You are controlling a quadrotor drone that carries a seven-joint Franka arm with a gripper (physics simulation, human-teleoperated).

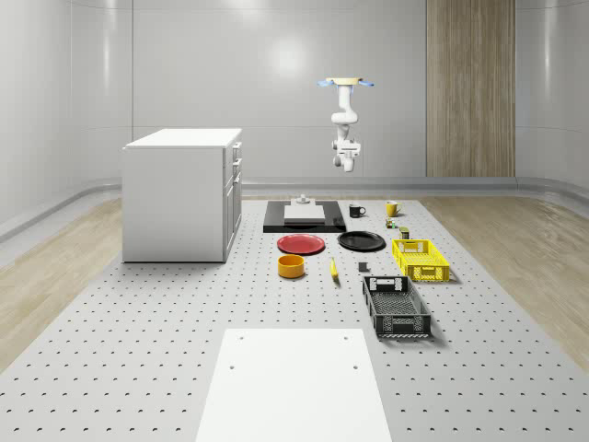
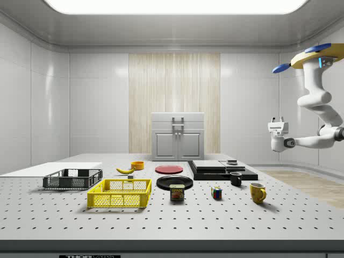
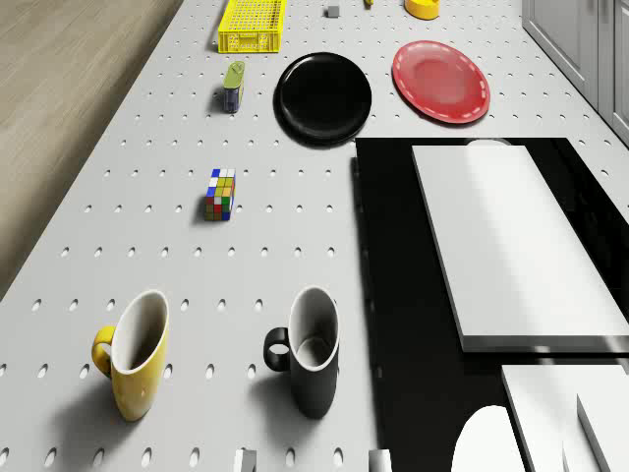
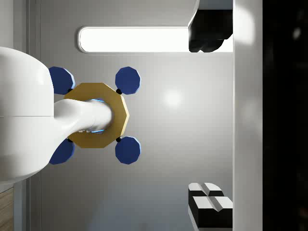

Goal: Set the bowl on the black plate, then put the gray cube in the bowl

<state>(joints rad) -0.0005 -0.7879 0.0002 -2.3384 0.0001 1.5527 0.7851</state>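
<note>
The drone (image 1: pixel 347 84) hovers high over the far edge of the bench (image 1: pixel 138 350), with open air on all sides. The arm hangs below it, and the gripper (image 2: pixel 278 123) is turned upward, well above everything, fingers (image 4: pixel 210 199) spread wide and holding nothing. The bowl (image 1: pixel 292 266) stands mid-bench, just in front of the red plate (image 1: pixel 301 244). The black plate (image 1: pixel 361 241) lies bare beside the red plate, apart from the bowl. The gray cube (image 3: pixel 333 11) sits on the bench between a banana (image 1: pixel 334 268) and the yellow basket (image 1: pixel 421 259). A black basket (image 1: pixel 396 306) lies nearer the front edge. Near the far edge stand a black slab (image 1: pixel 276 226), a black mug (image 3: pixel 313 356) and a yellow mug (image 3: pixel 136 357). A white cabinet (image 1: pixel 182 193) occupies the far corner on the whole-scene view's left. The bench is gray and perforated; the walls are pale.
</note>
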